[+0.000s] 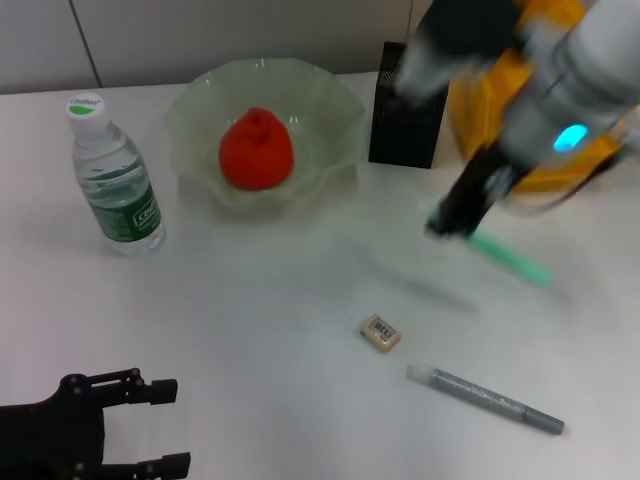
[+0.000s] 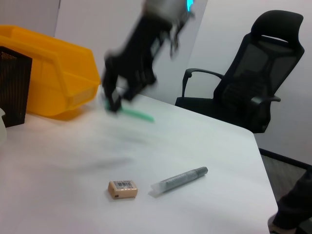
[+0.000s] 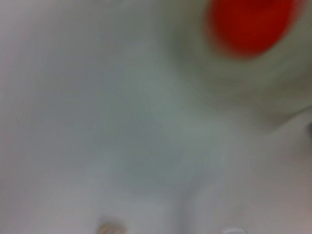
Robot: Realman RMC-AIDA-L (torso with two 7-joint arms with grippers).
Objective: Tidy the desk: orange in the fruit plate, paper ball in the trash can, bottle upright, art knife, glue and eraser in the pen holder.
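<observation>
The orange (image 1: 257, 150) lies in the pale-green fruit plate (image 1: 330, 110) at the back. At the left the bottle (image 1: 112, 180) stands upright. Between the eraser (image 1: 381, 333) and the pen holder (image 1: 405, 110), my right gripper (image 1: 445, 225) is motion-blurred and shut on a slim green stick (image 1: 510, 260), apparently the art knife. A grey pen-shaped tube with a clear cap (image 1: 485, 400), seemingly the glue, lies near the front right. My left gripper (image 1: 165, 428) rests open at the front left corner. The yellow trash can (image 2: 53, 73) stands to the right of the pen holder (image 2: 12, 83). The paper ball is out of view.
The left wrist view shows the table's right edge, with a black office chair (image 2: 258, 73) beyond it. White table surface (image 1: 250, 300) stretches between the bowl and my left gripper.
</observation>
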